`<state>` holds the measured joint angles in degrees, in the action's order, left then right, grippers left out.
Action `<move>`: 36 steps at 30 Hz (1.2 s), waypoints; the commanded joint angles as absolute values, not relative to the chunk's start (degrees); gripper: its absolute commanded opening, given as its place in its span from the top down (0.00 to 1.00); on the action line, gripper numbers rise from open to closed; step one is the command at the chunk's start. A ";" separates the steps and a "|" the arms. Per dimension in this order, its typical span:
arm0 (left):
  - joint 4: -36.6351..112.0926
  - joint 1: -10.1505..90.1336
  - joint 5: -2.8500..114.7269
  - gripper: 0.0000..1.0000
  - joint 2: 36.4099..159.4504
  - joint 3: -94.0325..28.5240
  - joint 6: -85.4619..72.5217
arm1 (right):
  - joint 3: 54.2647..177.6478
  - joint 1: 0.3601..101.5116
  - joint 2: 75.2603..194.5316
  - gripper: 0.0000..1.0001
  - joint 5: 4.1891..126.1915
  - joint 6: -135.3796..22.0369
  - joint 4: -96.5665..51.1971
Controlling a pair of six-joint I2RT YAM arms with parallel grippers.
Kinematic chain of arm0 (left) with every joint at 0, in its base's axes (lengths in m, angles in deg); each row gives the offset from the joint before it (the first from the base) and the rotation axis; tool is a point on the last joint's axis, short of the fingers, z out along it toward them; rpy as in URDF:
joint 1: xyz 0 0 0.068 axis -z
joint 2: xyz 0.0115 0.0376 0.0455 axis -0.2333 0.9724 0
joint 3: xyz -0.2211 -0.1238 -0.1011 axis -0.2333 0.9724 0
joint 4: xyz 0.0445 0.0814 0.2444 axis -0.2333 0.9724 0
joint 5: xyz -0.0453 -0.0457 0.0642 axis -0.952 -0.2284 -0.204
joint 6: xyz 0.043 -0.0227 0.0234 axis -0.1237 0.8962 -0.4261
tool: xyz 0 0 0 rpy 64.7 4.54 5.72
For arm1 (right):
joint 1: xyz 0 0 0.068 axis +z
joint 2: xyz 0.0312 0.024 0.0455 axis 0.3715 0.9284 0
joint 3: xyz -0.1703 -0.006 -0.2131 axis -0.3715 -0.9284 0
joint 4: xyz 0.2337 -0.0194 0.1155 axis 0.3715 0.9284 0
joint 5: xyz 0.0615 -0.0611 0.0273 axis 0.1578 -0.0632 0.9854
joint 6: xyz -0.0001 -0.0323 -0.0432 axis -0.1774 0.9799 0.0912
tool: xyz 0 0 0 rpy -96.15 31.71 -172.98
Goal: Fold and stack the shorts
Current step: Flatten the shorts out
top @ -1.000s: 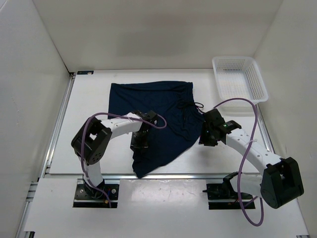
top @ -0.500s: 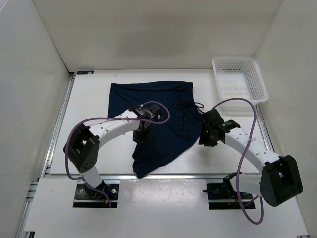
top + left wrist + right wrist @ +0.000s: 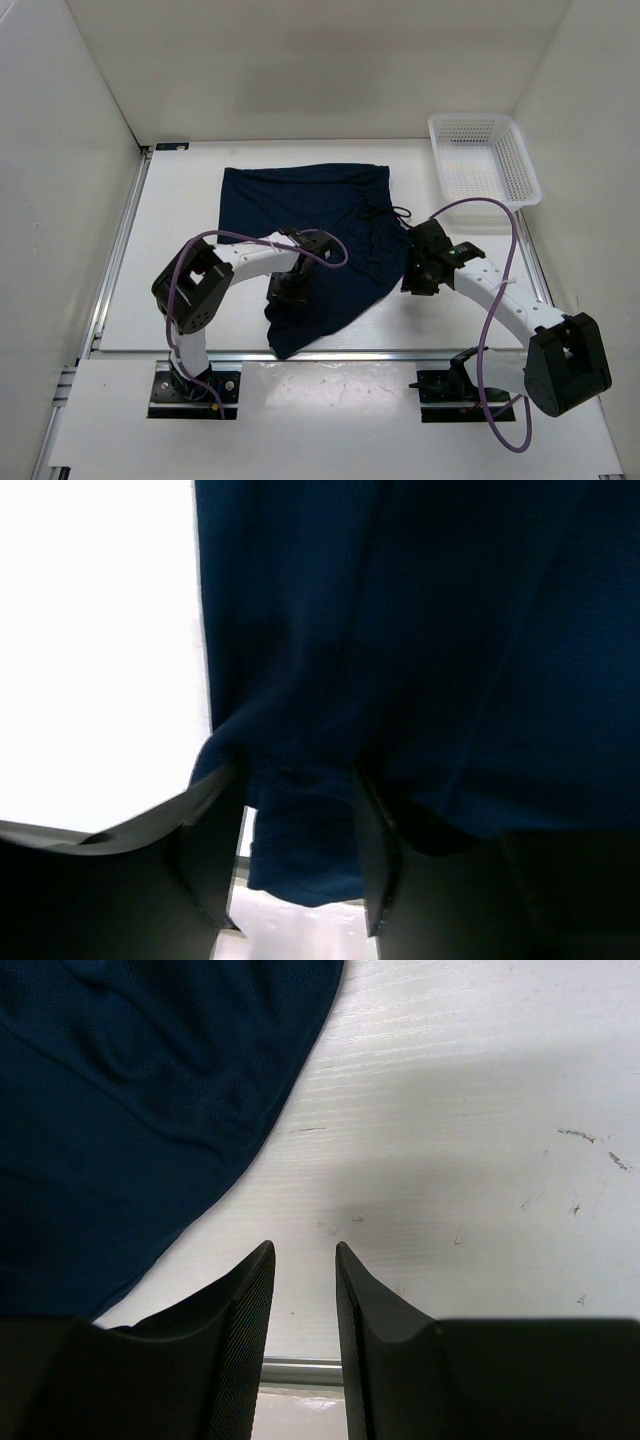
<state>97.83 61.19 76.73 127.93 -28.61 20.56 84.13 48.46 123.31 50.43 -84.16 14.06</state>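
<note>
Left gripper (image 3: 298, 780): astride shorts (image 3: 320, 210) hem; grip cannot be told.
Right gripper (image 3: 303, 1250): slightly open, empty.
Fold: hem should be laid flat.

I watched two arms on my feed: the left arm (image 3: 245, 255) and the right arm (image 3: 505, 300) were built of curved white links with chunky black joint housings. A thin purple cable (image 3: 480, 201) looped along each. Black base plates (image 3: 195, 388) carried them. The right gripper (image 3: 304, 1250) had black fingers (image 3: 245, 1330), finely ribbed inside.
</note>
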 commanded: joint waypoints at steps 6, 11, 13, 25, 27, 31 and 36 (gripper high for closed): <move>95.03 61.30 76.33 0.66 128.09 -27.12 20.97 | 85.59 48.35 122.72 0.64 50.78 -84.05 13.19; 95.64 61.30 76.33 0.80 127.38 -27.12 20.97 | 85.06 48.35 122.72 0.64 50.78 -84.05 13.19; 96.43 60.78 77.02 0.83 127.38 -27.65 20.97 | 85.06 48.35 122.72 0.64 50.78 -84.05 13.19; 99.60 58.40 76.59 0.90 122.37 -30.28 20.45 | 85.06 48.35 122.19 0.64 50.78 -84.05 13.19; 99.60 58.40 76.59 0.90 121.67 -30.28 20.45 | 84.54 48.35 121.67 0.64 50.78 -84.05 13.19; 100.30 58.40 76.59 0.90 121.14 -30.80 20.45 | 84.53 48.35 121.67 0.64 50.78 -84.05 13.19; 100.30 57.88 75.10 0.68 121.14 -31.34 18.61 | 84.53 48.35 121.67 0.64 50.78 -84.05 13.19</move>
